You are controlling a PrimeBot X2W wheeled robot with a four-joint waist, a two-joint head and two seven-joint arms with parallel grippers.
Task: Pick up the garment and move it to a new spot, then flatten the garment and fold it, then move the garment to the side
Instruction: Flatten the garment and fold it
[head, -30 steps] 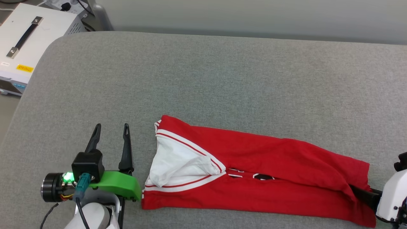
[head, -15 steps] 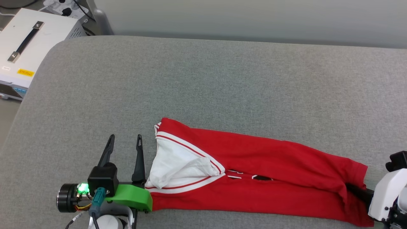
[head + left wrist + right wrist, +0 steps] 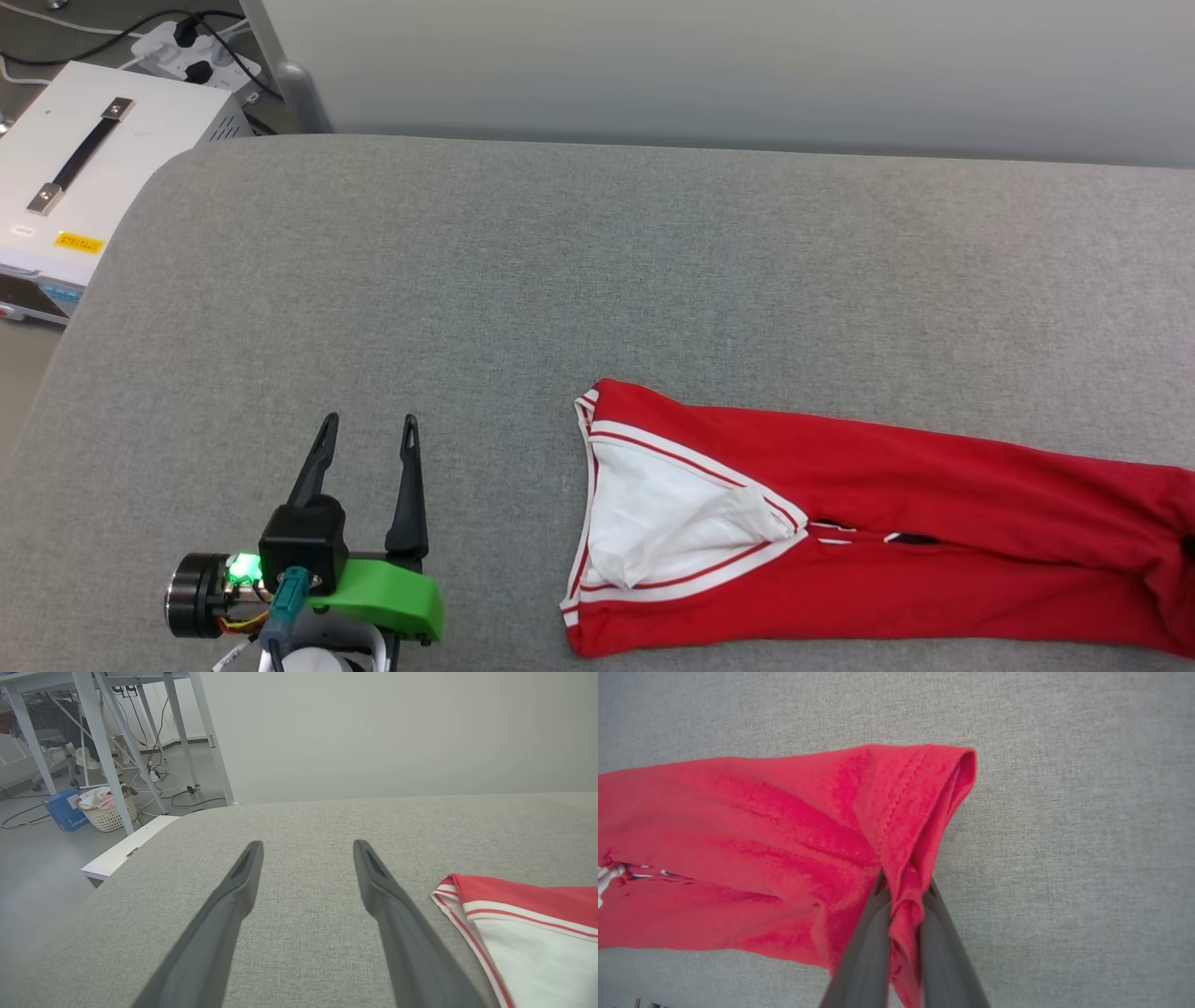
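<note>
Off the bench's (image 3: pixel 597 280) far left corner, you are seeing a white case (image 3: pixel 89 177) with a black carry handle sitting lower than the padded top, and a power strip (image 3: pixel 177 47) lying on the floor behind it. In the left wrist view, a white basket (image 3: pixel 108 814) and a blue box (image 3: pixel 65 809) are sitting on the floor among pale table legs (image 3: pixel 100 742).

Your left gripper (image 3: pixel 369 420) is hovering over the grey padding near the front edge, on the left half of the bench. Its two dark fingers are standing wide apart and holding nothing, and bare fabric is showing between them (image 3: pixel 307 844). A green light is glowing at its wrist.

To its right, well apart from the fingers, the garment (image 3: pixel 934 523) is lying near the front edge on the right half of the bench. It is folded into a long red strip that is running out of the head view to the right. Its left end, a white part edged with red and white stripes (image 3: pixel 528 914), is pointing toward your left gripper. Bits of black lettering are peeking from the crease in the middle.

At the strip's right end, your right gripper (image 3: pixel 904 882) is clamping the red hem (image 3: pixel 761 858). The fingers are pressing close together, and the cloth is bunching up between them.
</note>
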